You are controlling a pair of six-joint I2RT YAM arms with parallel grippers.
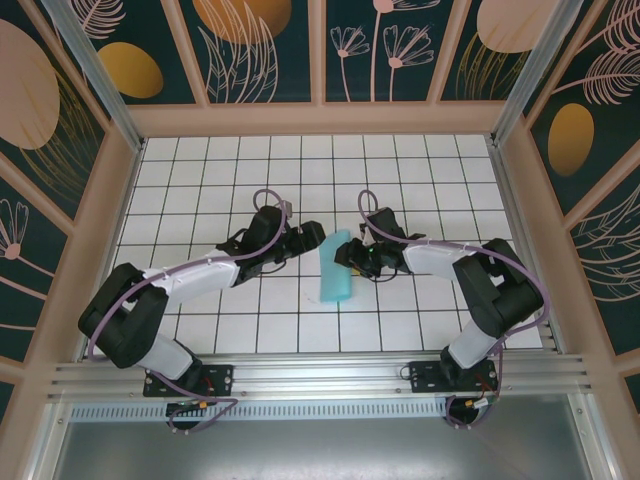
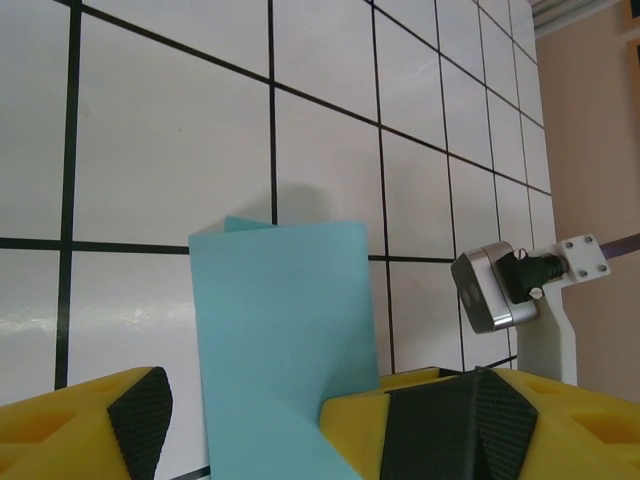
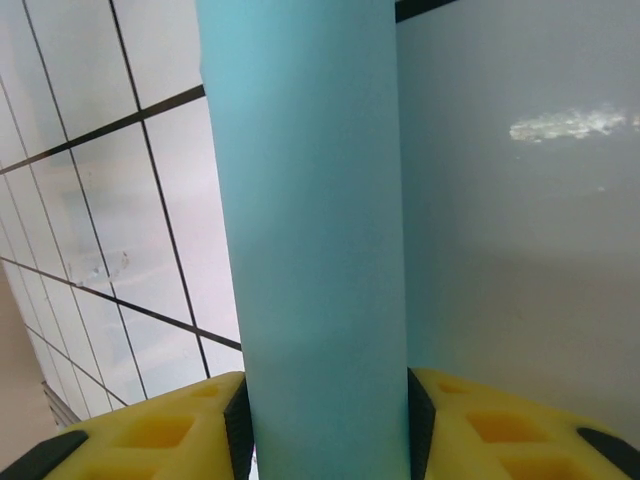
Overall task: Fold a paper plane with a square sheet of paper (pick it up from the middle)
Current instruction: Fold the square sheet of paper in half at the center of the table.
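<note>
Fig. 1. Mid-fold, seen from above the rig; all places are given relative to the white tiled table (image 1: 200, 200).

(a) Sheet of paper (image 1: 333, 270): turquoise-blue, folded to a narrow strip. It sits at about the middle of the table, slightly towards the near edge, with its long axis running roughly from near to far. Its far end is raised off the table and casts a shadow on the tiles behind it.

(b) Right gripper (image 1: 352, 257): just right of the table's middle, at the right long edge of the strip, near the middle of its length. In the right wrist view the strip runs straight out between the two yellow fingers (image 3: 150, 430). A black pad (image 3: 418, 415) lies on either side of the fold along one long edge.

(c) Left gripper (image 1: 312, 237): just left of the table's middle, on the other side of the strip. Its jaws are spread wide. In the left wrist view the paper stands in the gap, close against one finger with bare tile between it and the other.

(d) Camera on a white bracket (image 2: 495, 290): seen from the left wrist, low over the table beyond the strip.
</note>
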